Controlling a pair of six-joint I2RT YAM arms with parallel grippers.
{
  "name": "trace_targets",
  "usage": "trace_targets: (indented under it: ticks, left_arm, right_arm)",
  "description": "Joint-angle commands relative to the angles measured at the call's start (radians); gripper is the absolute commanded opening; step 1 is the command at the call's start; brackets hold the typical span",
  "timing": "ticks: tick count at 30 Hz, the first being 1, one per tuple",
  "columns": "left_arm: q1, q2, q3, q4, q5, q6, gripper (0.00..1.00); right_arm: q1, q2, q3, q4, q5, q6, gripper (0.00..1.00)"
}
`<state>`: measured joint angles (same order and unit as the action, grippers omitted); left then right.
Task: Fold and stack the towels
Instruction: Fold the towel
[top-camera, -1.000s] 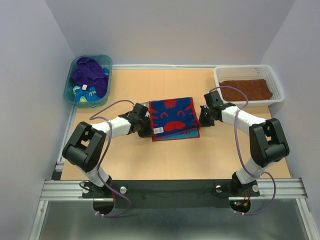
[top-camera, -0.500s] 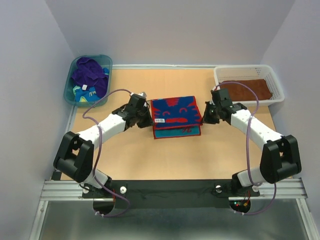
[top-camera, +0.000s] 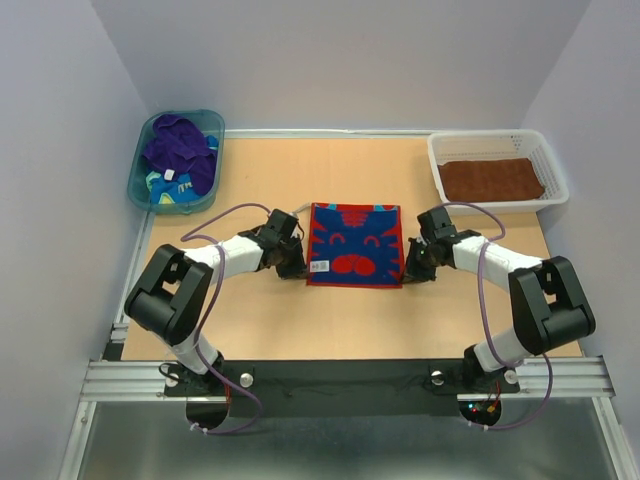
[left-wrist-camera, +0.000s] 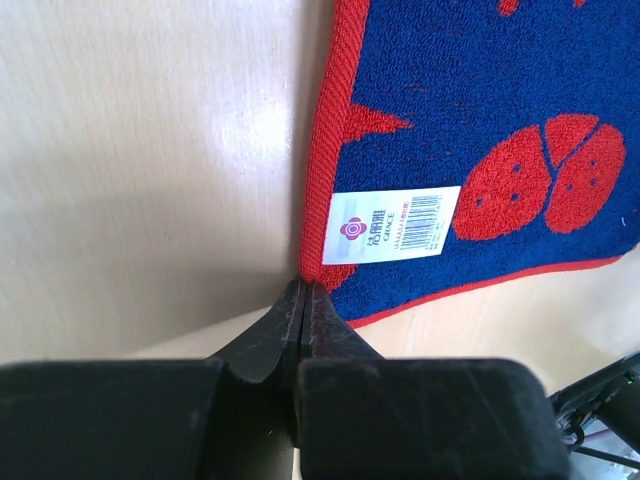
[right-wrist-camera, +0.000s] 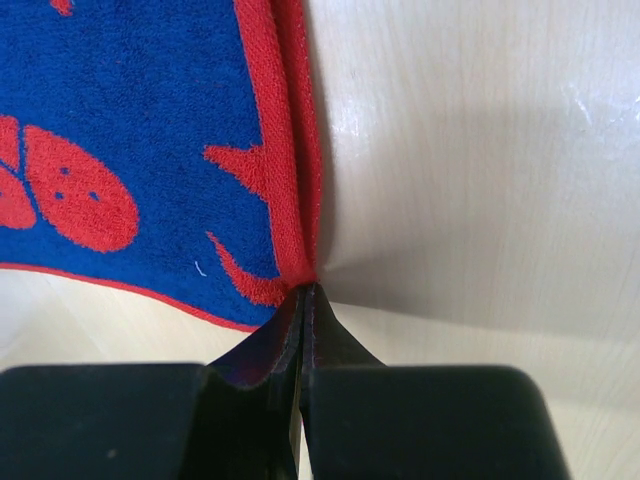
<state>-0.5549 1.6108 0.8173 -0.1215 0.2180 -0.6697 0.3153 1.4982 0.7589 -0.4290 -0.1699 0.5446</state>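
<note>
Left gripper and right gripper are each clamped tight on a near corner of the red-and-blue towel. It lies flat in the middle of the table, between the arms. Farther back, a brown towel lies in the white mesh basket and a purple towel in the teal tub. Each pinch takes only the red hem, the left one just beside the white label. A corner could slip free, or uneven pulling could skew the fold.
</note>
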Motion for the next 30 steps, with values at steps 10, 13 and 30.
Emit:
trace_targets:
  ticks: [10, 13, 30]
  left_arm:
    - [-0.005, -0.083, 0.06, -0.052, -0.046, 0.015, 0.0]
    - [-0.002, -0.069, 0.155, -0.093, -0.054, 0.03, 0.0]
    - [0.204, 0.337, 1.09, -0.274, -0.042, 0.188, 0.0]
  right_arm:
    - [0.001, -0.107, 0.098, -0.042, 0.112, -0.038, 0.0]
    - [-0.001, -0.087, 0.193, -0.071, 0.165, -0.077, 0.01]
    - [-0.09, 0.355, 1.034, -0.047, 0.316, -0.218, 0.01]
